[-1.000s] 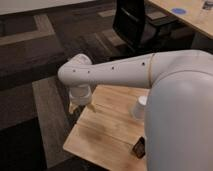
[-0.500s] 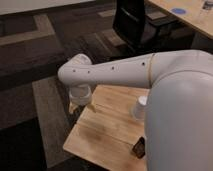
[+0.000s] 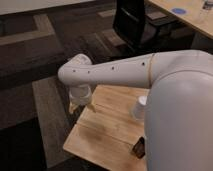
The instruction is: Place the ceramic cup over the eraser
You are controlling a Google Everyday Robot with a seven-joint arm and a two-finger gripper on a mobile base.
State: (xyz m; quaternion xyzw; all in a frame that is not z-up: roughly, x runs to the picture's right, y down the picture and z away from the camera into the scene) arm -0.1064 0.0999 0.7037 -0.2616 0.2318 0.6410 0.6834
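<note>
White ceramic cup (image 3: pixel 139 107) stands upside down on the wooden counter (image 3: pixel 105 135), apart from the dark eraser (image 3: pixel 139 148) by the near edge, while my tool (image 3: pixel 81 106) hangs released and empty over a far corner, so I judge the cup not yet picked up

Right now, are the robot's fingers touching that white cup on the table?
Apart. The camera view shows the gripper hanging at the table's edge, with a stretch of bare wood between its fingers and the ceramic cup.
</note>
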